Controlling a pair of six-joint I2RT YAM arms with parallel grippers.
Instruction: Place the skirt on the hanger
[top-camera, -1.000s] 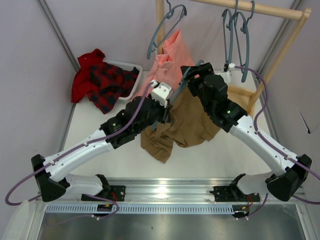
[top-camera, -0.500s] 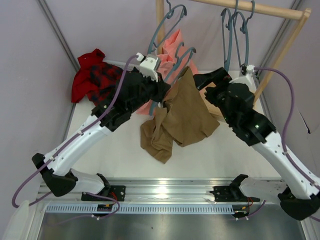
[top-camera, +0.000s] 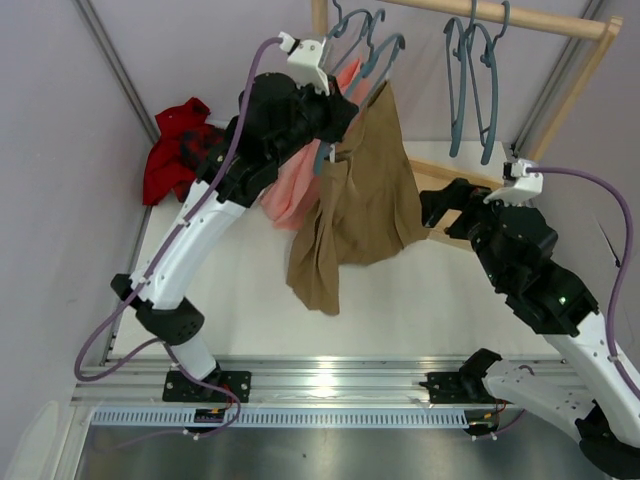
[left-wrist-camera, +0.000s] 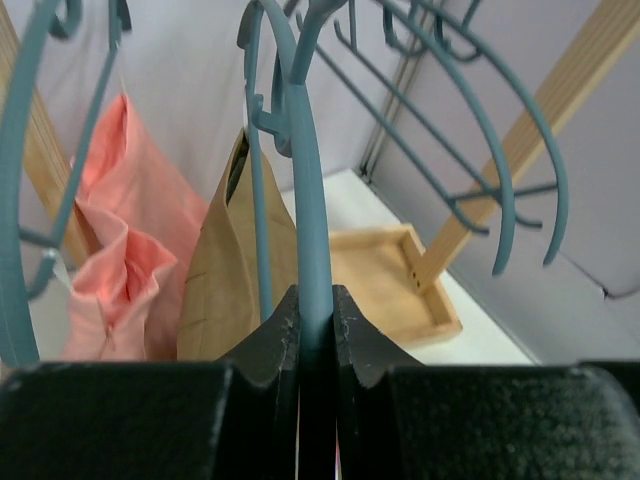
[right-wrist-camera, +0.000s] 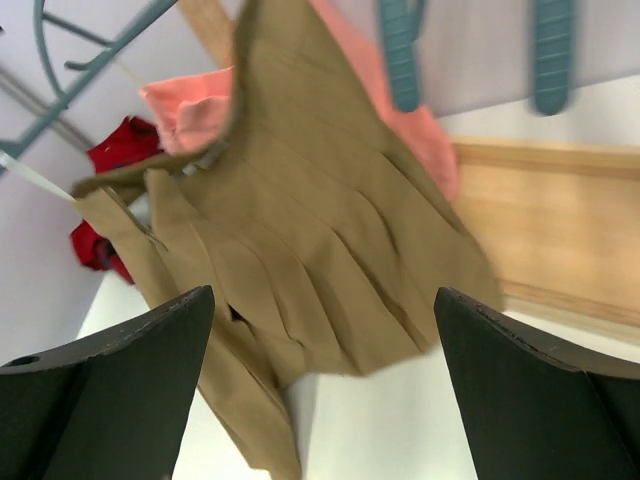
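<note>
The khaki skirt (top-camera: 360, 200) hangs from a grey-blue hanger (top-camera: 375, 60), lifted high near the wooden rail. My left gripper (top-camera: 335, 115) is shut on that hanger (left-wrist-camera: 312, 250), whose hook curves up ahead of the fingers; the skirt (left-wrist-camera: 225, 270) hangs just beyond. My right gripper (top-camera: 435, 205) is open and empty, drawn back to the right of the skirt (right-wrist-camera: 320, 260), which fills its view above the white table.
A salmon-pink garment (top-camera: 290, 190) hangs on another hanger behind the skirt. Two spare hangers (top-camera: 470, 70) hang on the wooden rail (top-camera: 520, 18). A red plaid garment (top-camera: 175, 160) lies at the back left. A wooden rack base (top-camera: 450, 180) sits at the right.
My left arm has raised the hanger with the skirt up toward the rail. My right gripper has let go of the skirt and pulled back to the right.
</note>
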